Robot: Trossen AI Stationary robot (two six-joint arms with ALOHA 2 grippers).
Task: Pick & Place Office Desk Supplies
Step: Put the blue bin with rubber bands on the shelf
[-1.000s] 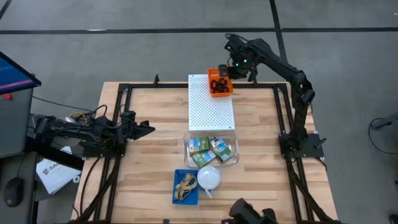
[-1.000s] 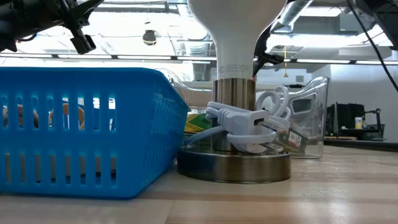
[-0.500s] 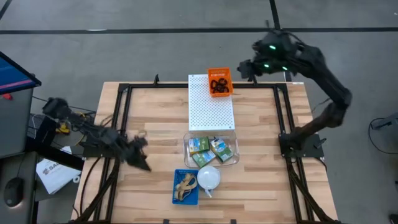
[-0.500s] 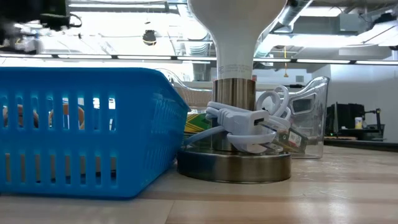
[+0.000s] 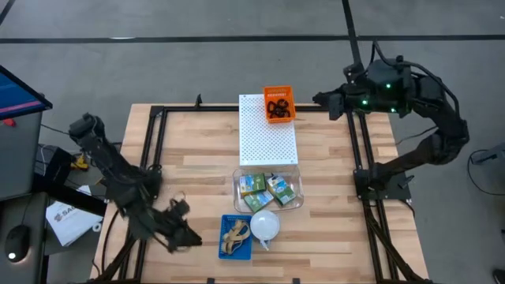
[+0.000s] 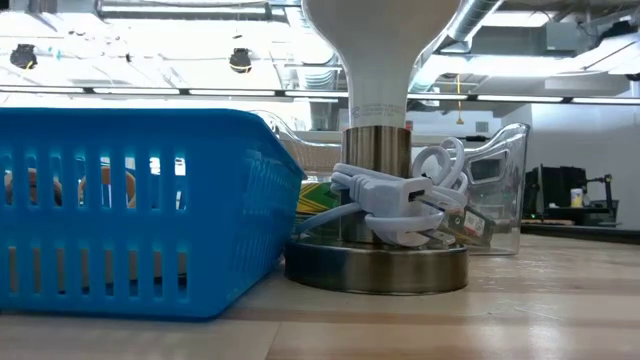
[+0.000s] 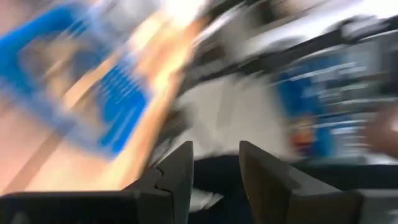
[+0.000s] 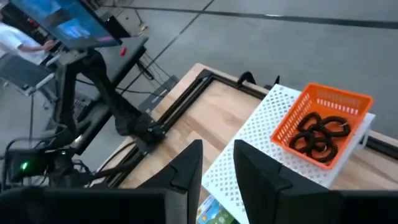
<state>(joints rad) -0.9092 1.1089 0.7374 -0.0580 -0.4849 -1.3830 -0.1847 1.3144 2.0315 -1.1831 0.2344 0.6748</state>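
Overhead, I see the slatted wooden desk (image 5: 331,237) with a white perforated board (image 5: 267,134) down its middle. An orange mesh basket (image 5: 278,103) at the board's far end holds the small black rings (image 5: 276,108). A clear plastic bin (image 5: 267,190) below the board holds the yellow-and-green crayon boxes (image 5: 267,189), and a blue slatted basket (image 5: 236,237) near the front edge holds the tan rubber bands (image 5: 234,235). A white round lamp (image 5: 265,225) stands just beside the blue basket. My left claw (image 5: 189,237) hangs well above the desk, left of the blue basket; my right claw (image 5: 322,99) is raised to the right of the orange basket.

From desk level, the blue basket's ribbed wall (image 6: 130,210) fills the left, next to the lamp's brushed metal base (image 6: 376,265) with a coiled white cord (image 6: 395,200).

On the left wrist, the picture is smeared; the fingers (image 7: 174,174) stand slightly apart, holding nothing.

On the right wrist, the fingers (image 8: 186,167) are spread and bare, with the orange basket beyond.
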